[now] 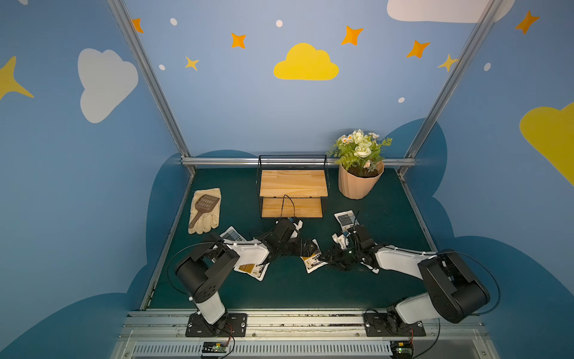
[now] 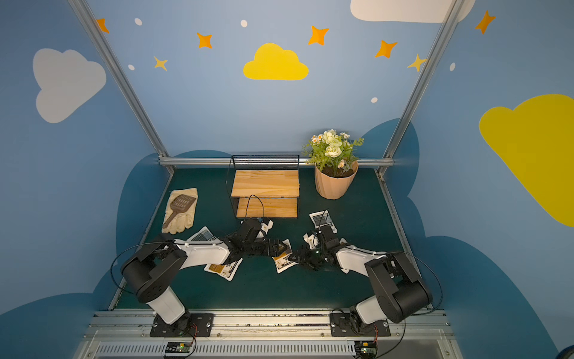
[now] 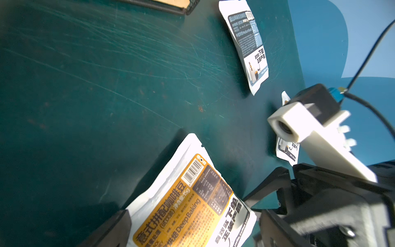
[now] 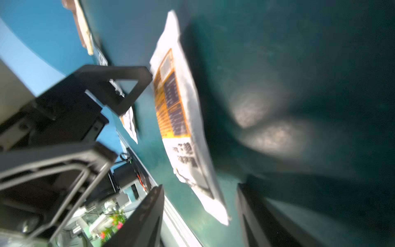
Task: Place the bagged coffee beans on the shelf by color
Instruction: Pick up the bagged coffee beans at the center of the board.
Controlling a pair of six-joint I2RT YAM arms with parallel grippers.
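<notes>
A yellow-label bag (image 1: 315, 262) (image 3: 188, 203) hangs tilted just above the mat mid-table, and my left gripper (image 1: 312, 247) (image 3: 192, 231) is shut on its two side edges. My right gripper (image 1: 326, 258) (image 4: 201, 213) faces it, open, with a corner of that bag (image 4: 177, 111) between its fingers, not touching. A second yellow-label bag (image 1: 253, 270) lies under my left arm. Grey-blue bags lie right of the shelf (image 1: 345, 219) and behind my left arm (image 1: 233, 234). One white pouch (image 1: 371, 268) peeks from under my right arm. The shelf (image 1: 293, 183) stands at the back, both boards bare.
A terracotta flower pot (image 1: 360, 183) with white flowers stands right of the shelf. A cream glove (image 1: 211, 217) with a brown scoop (image 1: 203, 206) on it lies at the left. Metal frame rails edge the green mat.
</notes>
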